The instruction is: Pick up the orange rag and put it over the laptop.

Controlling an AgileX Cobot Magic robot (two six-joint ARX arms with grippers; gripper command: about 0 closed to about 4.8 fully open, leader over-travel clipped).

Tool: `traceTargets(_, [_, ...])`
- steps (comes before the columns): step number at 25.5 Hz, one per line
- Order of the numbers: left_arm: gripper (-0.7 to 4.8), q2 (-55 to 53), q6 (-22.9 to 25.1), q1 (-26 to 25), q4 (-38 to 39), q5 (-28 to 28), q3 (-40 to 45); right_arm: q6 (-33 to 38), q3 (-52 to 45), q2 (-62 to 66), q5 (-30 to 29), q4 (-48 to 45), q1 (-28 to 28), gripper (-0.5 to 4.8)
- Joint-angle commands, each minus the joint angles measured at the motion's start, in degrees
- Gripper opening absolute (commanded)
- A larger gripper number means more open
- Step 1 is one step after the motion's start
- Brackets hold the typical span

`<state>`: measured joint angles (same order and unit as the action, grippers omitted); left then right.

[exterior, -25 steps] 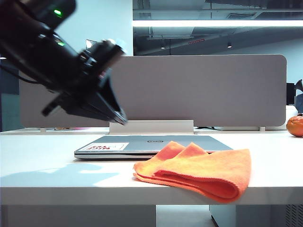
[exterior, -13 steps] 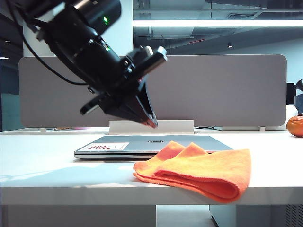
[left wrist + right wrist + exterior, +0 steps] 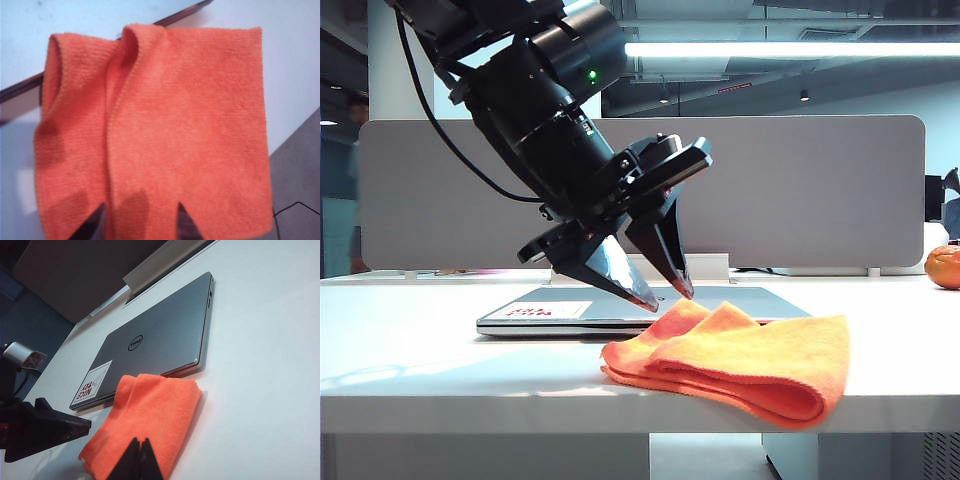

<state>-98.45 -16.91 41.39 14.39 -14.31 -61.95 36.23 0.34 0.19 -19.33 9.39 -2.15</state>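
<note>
The left gripper [image 3: 663,293] hung with its jaws apart just above the orange rag [image 3: 740,362], whose folded bulk lay directly beneath and in front of the fingertips. Soft, light and limp, the rag would likely bunch when pinched; the raised fold nearest the tips looked the best hold. Beyond it lay the laptop [image 3: 620,307], touching the rag's far edge. The right gripper [image 3: 138,460] was closed, off to the side, away from the rag.

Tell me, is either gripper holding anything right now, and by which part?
Nothing is held. The left gripper hangs open just above the orange rag; the right gripper is shut on nothing, away from it.
</note>
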Motion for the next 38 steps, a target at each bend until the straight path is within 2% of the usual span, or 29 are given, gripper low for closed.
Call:
traceTargets(1, [1.57, -0.6, 1.7, 0.5, -0.2, 0.4, -0.6, -0.3, -0.2, 0.0, 0.1, -0.7, 0.0, -0.05])
traceTargets(4, [1.59, -1.7, 1.9, 0.7, -0.3, 0.4, -0.8, -0.3, -0.2, 0.0, 0.1, -0.7, 0.0, -0.05])
traceTargets(7, [2.3, -2.8, 1.9, 0.7, -0.3, 0.6, -0.8, -0.3, -0.2, 0.0, 0.1, -0.7, 0.0, -0.05])
traceTargets(9, [2.38, -3.2, 1.9, 0.7, -0.6, 0.6, -0.8, -0.3, -0.2, 0.0, 0.1, -0.7, 0.0, -0.05])
traceTargets(19, [2.42, -4.6, 1.9, 2.1, -1.8, -0.1, -0.8, -0.3, -0.2, 0.0, 0.1, -0.7, 0.0, -0.05])
traceTargets(28, [2.36, -6.9, 1.9, 4.4, -3.0, 1.9, -0.8, -0.3, -0.2, -0.1, 0.3, -0.7, 0.0, -0.05])
traceTargets(29, [2.24, -7.1, 1.9, 4.4, -2.9, 1.9, -0.8, -0.3, -0.2, -0.1, 0.3, -0.7, 0.0, -0.05])
traceTargets(31, [0.9, -7.4, 1.9, 4.4, -3.0, 2.8, -0.8, -0.3, -0.2, -0.1, 0.3, -0.7, 0.0, -0.05])
traceTargets(32, [0.65, -7.4, 1.9, 4.4, -3.4, 2.9, -0.8, -0.3, -0.2, -0.1, 0.3, -0.7, 0.0, -0.05])
traceTargets(33, [0.43, -7.4, 1.9, 4.4, -3.9, 3.0, -0.9, -0.3, -0.2, -0.1, 0.3, -0.7, 0.0, -0.05])
traceTargets(35, [0.34, -7.4, 1.9, 4.4, -4.7, 2.9, -0.9, -0.3, -0.2, -0.1, 0.3, -0.7, 0.0, -0.05])
traceTargets(37, [-0.07, -7.4, 1.9, 4.4, -5.0, 2.9, -1.4, -0.3, -0.2, -0.1, 0.3, -0.7, 0.0, -0.05])
traceTargets(38, [-0.07, -7.4, 1.9, 4.4, -5.0, 2.9, -1.7, -0.3, -0.2, -0.1, 0.3, -0.7, 0.0, -0.05])
